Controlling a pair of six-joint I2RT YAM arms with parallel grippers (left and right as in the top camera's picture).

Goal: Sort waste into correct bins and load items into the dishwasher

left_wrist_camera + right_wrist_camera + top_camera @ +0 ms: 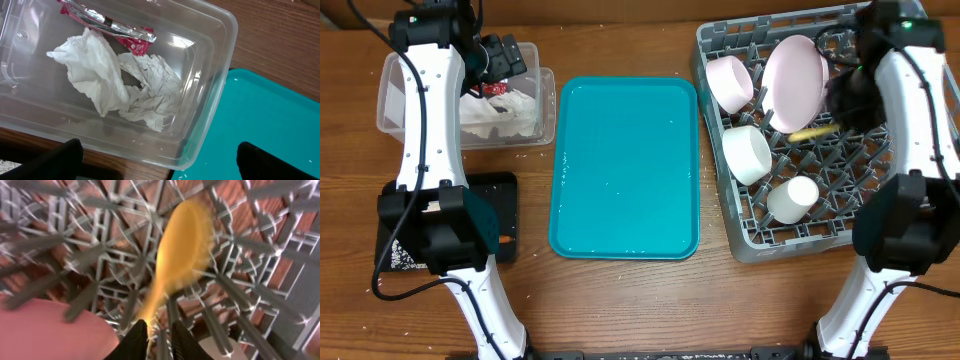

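Observation:
My left gripper (160,165) is wide open and empty, hovering over the near corner of the clear tub (395,100). In the tub (210,120) lie a crumpled white napkin (115,80) and a red-and-white wrapper (120,32). My right gripper (157,330) is down among the pegs of the grey rack (760,245), its fingers opening around the handle of the yellow spoon (180,250). The spoon (810,132) lies across the rack's pegs. The rack also holds a pale pink plate (795,80), a pale pink bowl, a white bowl (730,82) (748,153) and a small white cup (793,199).
The teal serving tray (625,170) sits between tub and rack. A few rice grains (180,176) lie on its corner by the tub. The black tray (500,215) is at the lower left, partly hidden by my left arm.

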